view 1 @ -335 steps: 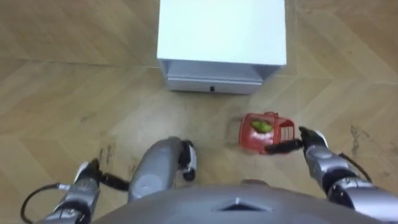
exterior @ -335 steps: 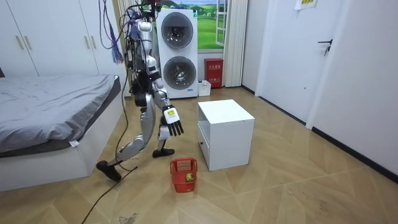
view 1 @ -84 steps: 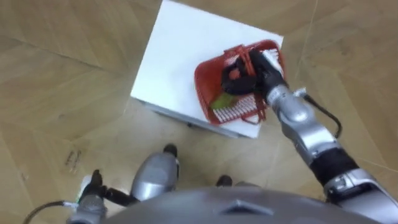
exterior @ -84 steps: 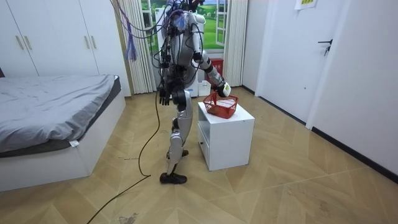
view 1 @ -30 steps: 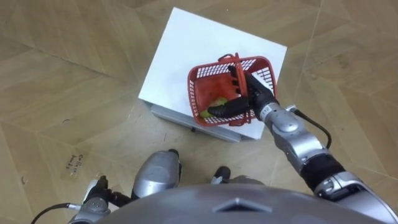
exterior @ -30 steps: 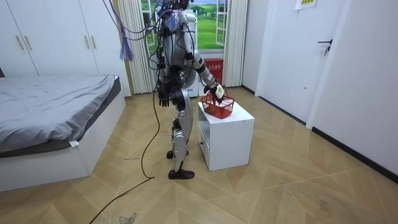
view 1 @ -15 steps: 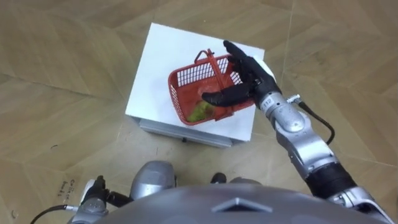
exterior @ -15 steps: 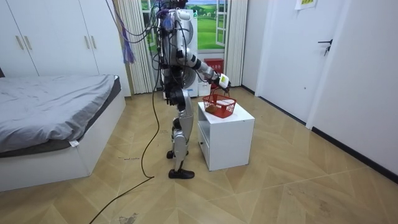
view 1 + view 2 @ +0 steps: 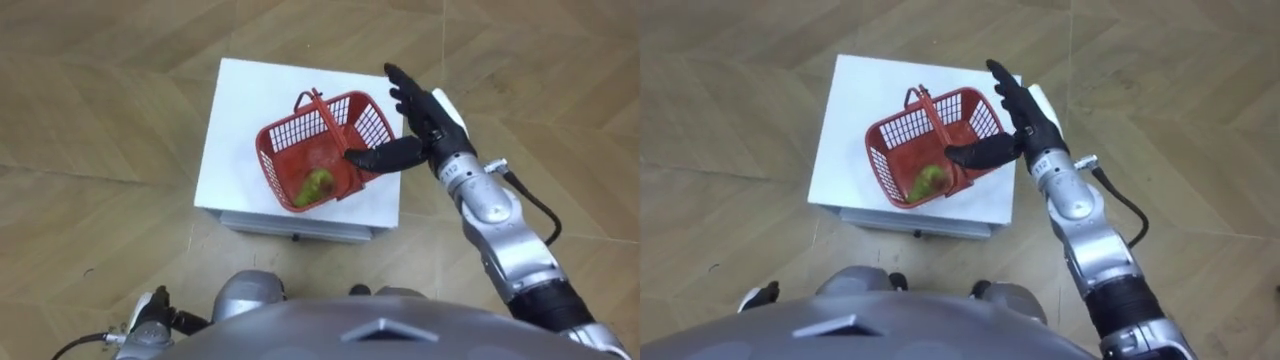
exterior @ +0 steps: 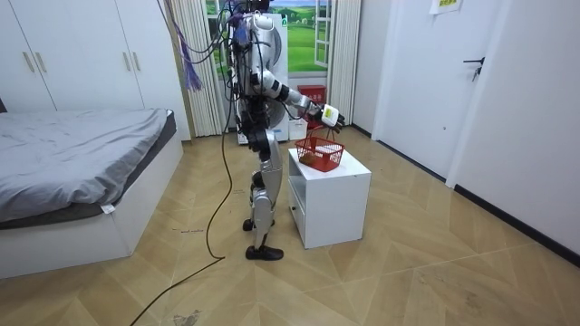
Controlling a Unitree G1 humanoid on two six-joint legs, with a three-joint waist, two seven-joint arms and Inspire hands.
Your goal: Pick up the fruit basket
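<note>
The red plastic fruit basket point(image 9: 318, 150) stands on top of the white cabinet point(image 9: 235, 120), handle upright, with a green fruit point(image 9: 313, 185) inside. My right hand point(image 9: 428, 122) hovers open just right of and above the basket, fingers straight, the thumb reaching toward its right rim; it holds nothing. In the room view that hand point(image 10: 328, 115) is raised above the basket point(image 10: 319, 153). My left hand point(image 9: 150, 316) hangs low at my side, far from the basket.
I stand at the cabinet's point(image 10: 331, 195) front, which has a drawer with a small knob point(image 9: 294, 238). A bed point(image 10: 82, 172) lies at the room view's left and stacked washing machines point(image 10: 258, 77) stand behind me. Wooden floor surrounds the cabinet.
The basket went from the floor up onto the cabinet in my right hand. In the last second the hand let go of the handle, opened and lifted off to the right.
</note>
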